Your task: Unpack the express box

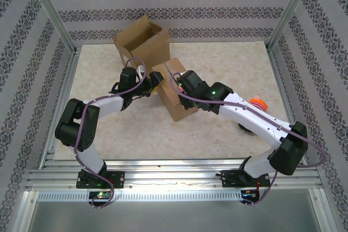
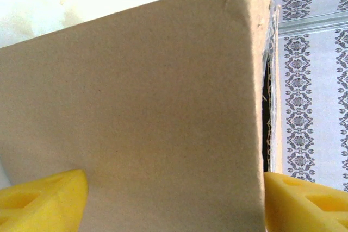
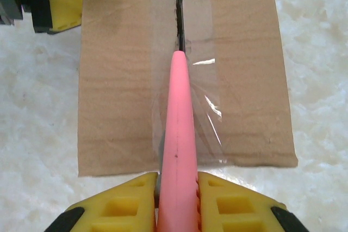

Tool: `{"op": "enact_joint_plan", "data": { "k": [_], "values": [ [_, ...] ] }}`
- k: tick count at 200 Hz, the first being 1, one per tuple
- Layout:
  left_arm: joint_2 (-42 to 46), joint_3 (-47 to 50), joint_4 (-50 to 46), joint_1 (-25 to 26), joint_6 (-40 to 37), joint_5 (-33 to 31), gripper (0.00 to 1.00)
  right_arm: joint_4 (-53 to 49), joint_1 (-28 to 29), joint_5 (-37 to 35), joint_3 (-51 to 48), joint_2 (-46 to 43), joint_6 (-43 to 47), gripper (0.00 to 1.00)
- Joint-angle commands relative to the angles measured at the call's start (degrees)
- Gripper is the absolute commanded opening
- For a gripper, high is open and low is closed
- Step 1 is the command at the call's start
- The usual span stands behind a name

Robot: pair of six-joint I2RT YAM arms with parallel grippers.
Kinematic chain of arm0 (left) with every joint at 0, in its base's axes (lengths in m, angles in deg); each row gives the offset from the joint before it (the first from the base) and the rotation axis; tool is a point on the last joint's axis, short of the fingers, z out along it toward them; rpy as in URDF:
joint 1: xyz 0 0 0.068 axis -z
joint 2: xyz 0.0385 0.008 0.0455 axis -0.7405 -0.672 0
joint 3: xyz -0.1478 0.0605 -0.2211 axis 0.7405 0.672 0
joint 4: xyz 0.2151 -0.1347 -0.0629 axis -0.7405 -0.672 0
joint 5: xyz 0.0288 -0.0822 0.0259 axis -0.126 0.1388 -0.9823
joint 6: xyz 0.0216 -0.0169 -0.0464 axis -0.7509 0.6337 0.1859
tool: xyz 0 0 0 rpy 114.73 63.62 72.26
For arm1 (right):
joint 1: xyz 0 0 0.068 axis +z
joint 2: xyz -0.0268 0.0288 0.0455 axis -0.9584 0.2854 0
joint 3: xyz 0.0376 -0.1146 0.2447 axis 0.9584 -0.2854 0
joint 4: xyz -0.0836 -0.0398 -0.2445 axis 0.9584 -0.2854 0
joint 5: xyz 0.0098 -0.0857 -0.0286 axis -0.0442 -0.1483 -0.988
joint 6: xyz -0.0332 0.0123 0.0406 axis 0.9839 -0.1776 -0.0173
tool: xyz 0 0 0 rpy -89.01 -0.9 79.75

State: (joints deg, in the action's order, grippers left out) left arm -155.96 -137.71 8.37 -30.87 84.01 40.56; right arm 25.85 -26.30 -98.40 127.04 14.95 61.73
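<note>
The express box point(image 1: 178, 107), brown cardboard taped shut, lies at the middle of the table. My left gripper point(image 1: 157, 78) holds its far left end; in the left wrist view the yellow fingers point(image 2: 43, 199) press on either side of the box point(image 2: 152, 107). My right gripper point(image 3: 178, 180) is shut on a pink cutter point(image 3: 178, 123). The cutter's tip rests on the dark centre seam point(image 3: 179, 20) of the box top point(image 3: 119, 91), where the clear tape point(image 3: 209, 107) is wrinkled. From above, the right gripper point(image 1: 184, 83) sits over the box.
An open, empty-looking cardboard box point(image 1: 142, 44) stands at the back, just behind the left arm. An orange and black object point(image 1: 258, 104) lies under the right arm's forearm. Aluminium frame posts point(image 1: 51, 17) and rails border the table.
</note>
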Motion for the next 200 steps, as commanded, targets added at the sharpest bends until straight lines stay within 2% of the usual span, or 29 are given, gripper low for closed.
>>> {"op": "enact_joint_plan", "data": {
  "k": [1,127,200],
  "values": [
    [-2.53,1.45,-2.11,-0.19,0.29,-2.91,0.81,-10.76,1.82,1.41,0.53,-1.61,-2.62,0.00],
    [-3.28,1.76,-0.84,-0.16,0.86,-2.77,0.81,-22.89,7.40,-0.63,-1.43,-10.50,-15.93,0.00],
    [-2.23,-0.20,-0.28,-0.12,0.61,-0.48,0.82,-22.12,8.72,-3.86,-3.63,-18.02,-19.83,0.00]
  ]
}}
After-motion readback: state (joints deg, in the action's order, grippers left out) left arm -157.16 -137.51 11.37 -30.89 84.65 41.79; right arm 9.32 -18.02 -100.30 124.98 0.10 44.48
